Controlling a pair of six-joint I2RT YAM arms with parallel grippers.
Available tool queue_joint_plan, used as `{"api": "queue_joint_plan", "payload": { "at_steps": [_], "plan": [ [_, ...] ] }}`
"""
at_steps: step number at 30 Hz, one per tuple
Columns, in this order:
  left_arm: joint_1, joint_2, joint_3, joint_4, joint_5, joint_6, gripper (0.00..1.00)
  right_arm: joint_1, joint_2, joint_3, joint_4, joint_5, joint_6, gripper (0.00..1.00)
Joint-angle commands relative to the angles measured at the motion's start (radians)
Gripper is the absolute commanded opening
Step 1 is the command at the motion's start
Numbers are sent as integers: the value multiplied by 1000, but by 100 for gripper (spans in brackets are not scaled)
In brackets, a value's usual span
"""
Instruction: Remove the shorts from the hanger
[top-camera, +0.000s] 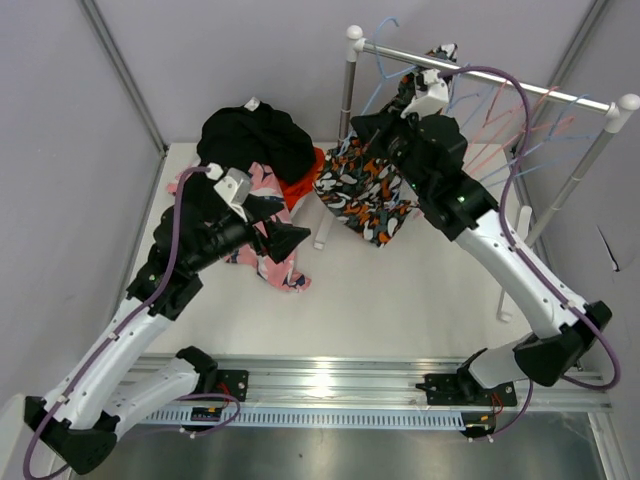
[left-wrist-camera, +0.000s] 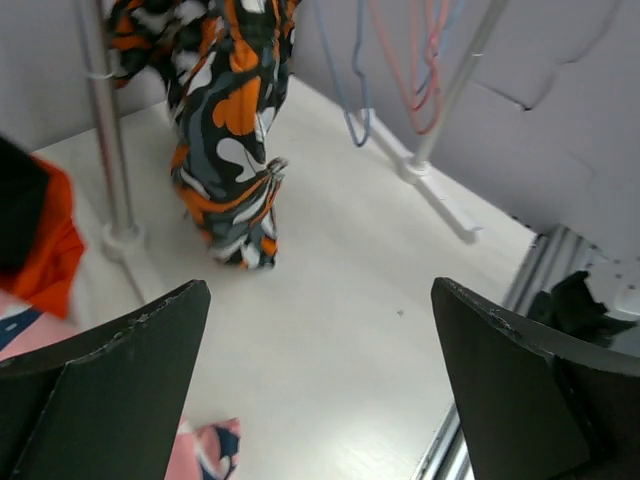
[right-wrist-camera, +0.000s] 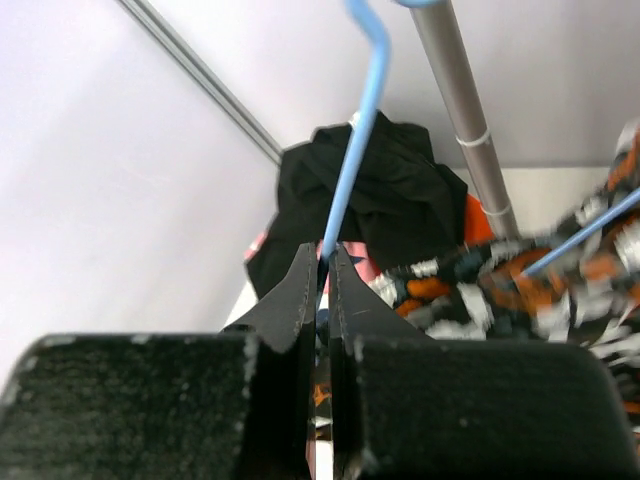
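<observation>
The orange/black/white blotch shorts hang from a blue hanger at the left end of the rack rail. They also show in the left wrist view and the right wrist view. My right gripper is shut on the blue hanger's wire, above the shorts. My left gripper is open and empty, high over the table beside the pile. The pile holds black shorts, pink shorts and orange-red shorts. Navy shorts are not in view.
Several empty blue and red hangers hang along the rail. The rack's left post stands between the pile and the hanging shorts. The rack's right leg and foot stand at the right. Grey walls close in the sides and back.
</observation>
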Motion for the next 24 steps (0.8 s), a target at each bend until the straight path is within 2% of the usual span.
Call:
{"api": "queue_joint_plan", "payload": {
  "at_steps": [1, 10, 21, 24],
  "plan": [
    [-79, 25, 9, 128, 29, -47, 99, -1, -93, 17, 76, 44, -1, 0],
    [-269, 174, -42, 372, -77, -27, 99, -1, -195, -15, 17, 96, 112, 0],
    [-295, 372, 32, 433, -232, 82, 99, -28, -297, -10, -100, 63, 226, 0],
    [-295, 375, 38, 443, -253, 90, 92, -41, -314, -7, -123, 44, 235, 0]
  ]
}}
